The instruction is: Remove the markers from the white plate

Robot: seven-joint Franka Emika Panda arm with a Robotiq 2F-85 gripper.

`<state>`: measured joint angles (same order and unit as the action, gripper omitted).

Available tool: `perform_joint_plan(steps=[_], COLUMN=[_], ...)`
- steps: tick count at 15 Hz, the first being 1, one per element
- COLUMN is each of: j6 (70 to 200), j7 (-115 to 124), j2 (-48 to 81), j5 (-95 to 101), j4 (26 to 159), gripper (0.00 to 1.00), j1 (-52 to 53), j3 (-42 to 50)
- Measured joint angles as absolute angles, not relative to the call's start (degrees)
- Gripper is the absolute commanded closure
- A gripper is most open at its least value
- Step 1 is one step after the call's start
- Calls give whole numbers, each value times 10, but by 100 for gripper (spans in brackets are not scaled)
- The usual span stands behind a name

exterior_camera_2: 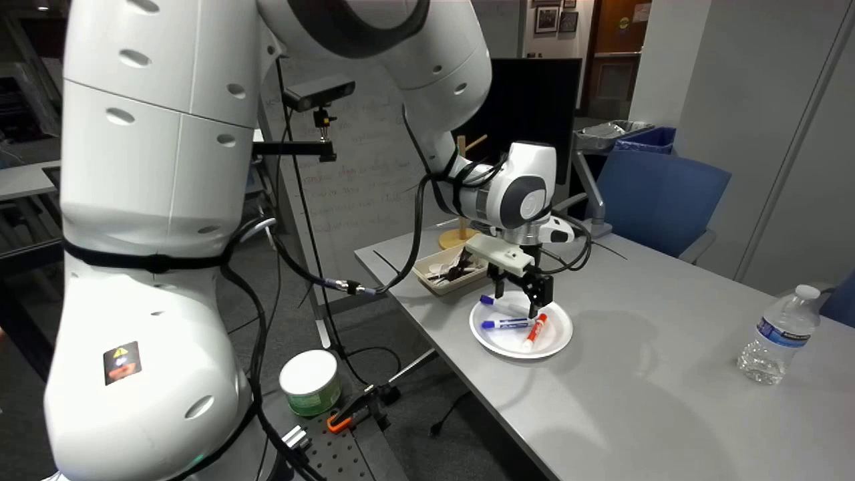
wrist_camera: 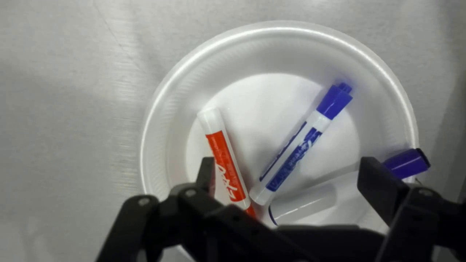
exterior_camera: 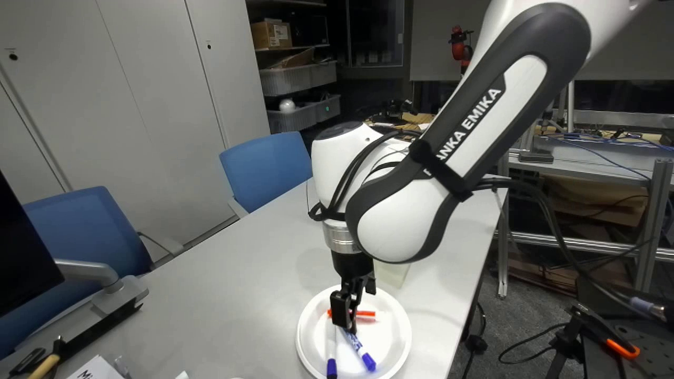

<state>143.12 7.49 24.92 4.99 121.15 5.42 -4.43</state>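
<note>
My claw (wrist_camera: pixel 291 174) gapes wide over the plate (wrist_camera: pixel 280 29) | red marker (wrist_camera: pixel 226 163) by one finger (wrist_camera: pixel 205 173), contact unclear; blue marker (wrist_camera: pixel 300 147) and other blue marker (wrist_camera: pixel 313 200) just beside; all three on the plate, the last one's cap across the rim | tray (exterior_camera_2: pixel 461 285) near the plate, bottle (exterior_camera_2: pixel 775 341) well apart on the table (exterior_camera_2: pixel 668 387)

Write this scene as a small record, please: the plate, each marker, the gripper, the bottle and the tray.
plate: white, round, on the table
red marker: on the plate
blue-labelled marker: on the plate
dark-capped marker: on the plate, capped end over the rim
gripper: open over the plate, holding nothing
bottle: clear, with blue label
tray: beige, near the plate
</note>
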Motion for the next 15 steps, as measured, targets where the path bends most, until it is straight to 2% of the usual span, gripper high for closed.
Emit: perform_joint_plan(steps=[15], j6=[1429], j7=[-29], j2=[376], j5=[50], j4=[1103], gripper=[0], j1=[46], j3=[-38])
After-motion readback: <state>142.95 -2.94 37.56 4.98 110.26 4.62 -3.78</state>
